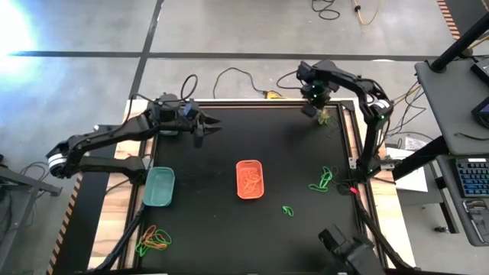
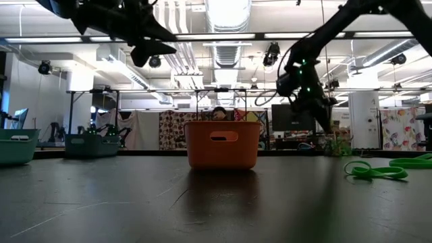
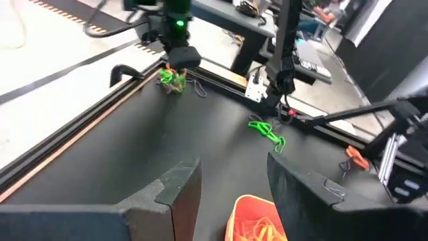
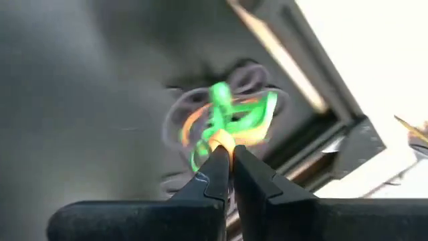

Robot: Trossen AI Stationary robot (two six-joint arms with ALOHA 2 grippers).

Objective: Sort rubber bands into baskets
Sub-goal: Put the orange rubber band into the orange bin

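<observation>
Right wrist view: the right gripper (image 4: 226, 159) is pinched together on thin tangled rubber bands (image 4: 224, 124) by the table's (image 1: 214, 221) far right edge; left gripper (image 3: 231, 177) apart.

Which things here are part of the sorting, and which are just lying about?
Part of the job:
- orange basket
- teal basket
- loose bands
- tangle of bands, pinched by the right pincer
- left pincer, waiting above the table

Lying about:
- cables on the floor
- keyboard

orange basket (image 1: 250, 179) — orange bands (image 1: 324, 180)
</observation>
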